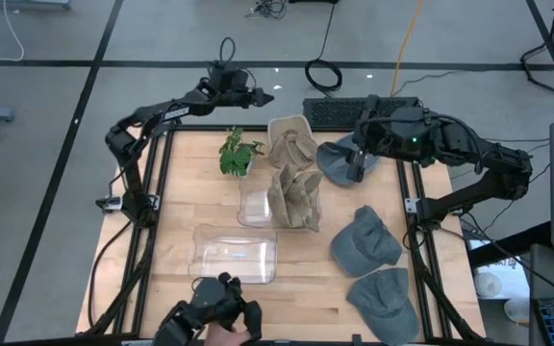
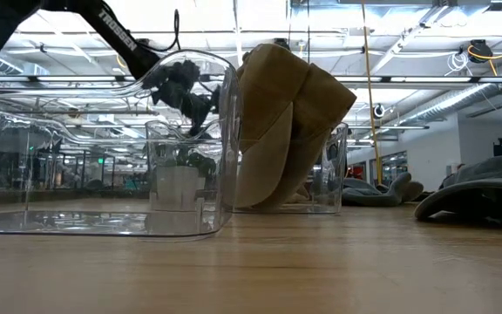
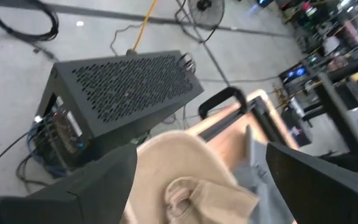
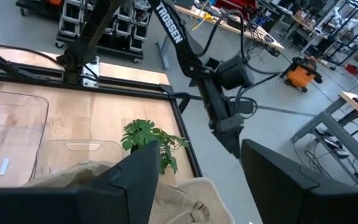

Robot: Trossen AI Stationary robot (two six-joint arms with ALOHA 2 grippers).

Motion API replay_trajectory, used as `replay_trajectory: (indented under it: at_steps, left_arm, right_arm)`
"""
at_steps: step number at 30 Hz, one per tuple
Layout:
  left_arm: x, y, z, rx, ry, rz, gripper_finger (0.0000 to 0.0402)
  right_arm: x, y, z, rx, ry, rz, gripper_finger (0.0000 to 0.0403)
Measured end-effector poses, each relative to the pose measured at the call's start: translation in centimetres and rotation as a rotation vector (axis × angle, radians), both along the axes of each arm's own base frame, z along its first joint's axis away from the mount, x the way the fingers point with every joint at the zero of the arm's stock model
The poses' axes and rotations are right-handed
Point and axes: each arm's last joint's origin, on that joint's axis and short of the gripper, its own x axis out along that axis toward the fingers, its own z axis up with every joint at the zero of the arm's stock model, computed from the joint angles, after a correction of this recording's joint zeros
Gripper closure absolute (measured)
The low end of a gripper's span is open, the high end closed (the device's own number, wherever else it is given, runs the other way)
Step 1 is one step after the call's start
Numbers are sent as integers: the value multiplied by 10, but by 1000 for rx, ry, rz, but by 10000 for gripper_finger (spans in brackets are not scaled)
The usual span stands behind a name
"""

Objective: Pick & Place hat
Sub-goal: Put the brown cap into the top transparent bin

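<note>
A tan brimmed hat (image 1: pixel 291 142) lies on the wooden table near its far edge; the left wrist view shows it (image 3: pixel 179 180) close below the fingers. My left gripper (image 1: pixel 261 97) (image 3: pixel 201 155) hangs open just beyond the far edge, slanting down toward this hat without touching it. A second tan hat (image 1: pixel 296 197) (image 2: pixel 286 122) stands in a clear bin (image 1: pixel 256 204). A grey hat (image 1: pixel 338 161) lies at the far right, and my right gripper (image 1: pixel 354 161) (image 4: pixel 197 149) hovers open high above it. Two more grey hats (image 1: pixel 364 240) (image 1: pixel 385 303) lie at the right near side.
A small potted plant (image 1: pixel 239 154) stands left of the far tan hat. An empty clear bin (image 1: pixel 234 252) sits near the front left. A black perforated box (image 3: pixel 123 87) lies on the floor beyond the far edge. Black frame rails (image 1: pixel 166 192) border the table.
</note>
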Motion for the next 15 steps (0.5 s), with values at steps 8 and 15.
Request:
replay_trajectory:
  at_steps: [8, 15]
  left_arm:
    - [9, -4, -27, -45, 113, -14, 34]
    - [18, -9, -46, -142, 145, -4, 34]
  right_arm:
    - [0, 0, 0, 19, -9, -5, 190]
    - [0, 0, 0, 48, -22, -13, 190]
